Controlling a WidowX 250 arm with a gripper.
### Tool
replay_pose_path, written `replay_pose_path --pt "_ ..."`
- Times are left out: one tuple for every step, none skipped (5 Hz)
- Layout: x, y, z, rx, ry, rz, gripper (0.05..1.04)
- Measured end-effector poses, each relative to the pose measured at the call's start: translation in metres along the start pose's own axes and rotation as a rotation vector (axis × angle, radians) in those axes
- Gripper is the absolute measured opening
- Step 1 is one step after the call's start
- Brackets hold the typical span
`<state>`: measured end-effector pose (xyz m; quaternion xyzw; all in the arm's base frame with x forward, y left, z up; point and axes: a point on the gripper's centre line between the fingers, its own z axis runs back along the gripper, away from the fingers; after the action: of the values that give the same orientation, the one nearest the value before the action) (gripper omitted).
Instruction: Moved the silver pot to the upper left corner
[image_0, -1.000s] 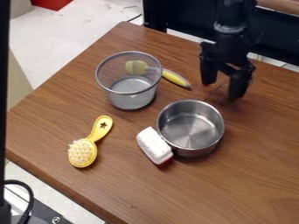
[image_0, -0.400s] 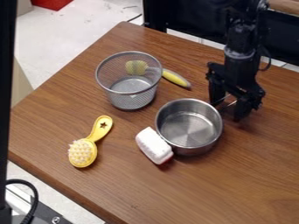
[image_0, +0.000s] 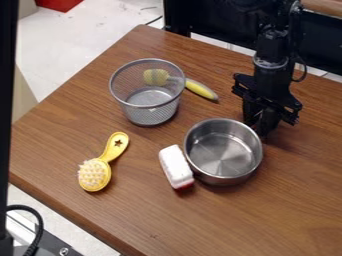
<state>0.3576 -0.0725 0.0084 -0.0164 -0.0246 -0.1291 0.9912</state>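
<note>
Nearest us on the brown wooden table (image_0: 167, 225), the yellow plastic brush with pale bristles (image_0: 95, 175) lies at the left, bristles up, well apart from the pot; we judge it is simply loose clutter. The white block-shaped brush with a red edge (image_0: 176, 166) touches or nearly touches the left side of the round silver metal pot (image_0: 219, 156), so it may be dragged if the pot slides. The pot sits upright on the table, right of centre. Beyond it to the left, the grey wire-mesh basket (image_0: 148, 107) stands upright, with the yellow-and-grey brush (image_0: 200, 90) at its right, its head seen through the mesh. Both lie between the pot and the far left corner, so we would expect to lift over or steer around them.

The black two-finger gripper (image_0: 261, 131) hangs down at the pot's far right side, just outside the rim. Its jaws are clenched, we judge on the pot's thin wire handle, likely because the body is too broad to span. The bowl thus lies nearer and to the left of the jaws, and could tilt or swing from such a one-sided hold.
</note>
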Motion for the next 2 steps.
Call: replay_pose_path --pt "0.015 0.002 0.015 0.026 -0.022 0.103 0.312" --pt "0.027 0.001 0.021 0.032 -0.035 0.162 0.312"
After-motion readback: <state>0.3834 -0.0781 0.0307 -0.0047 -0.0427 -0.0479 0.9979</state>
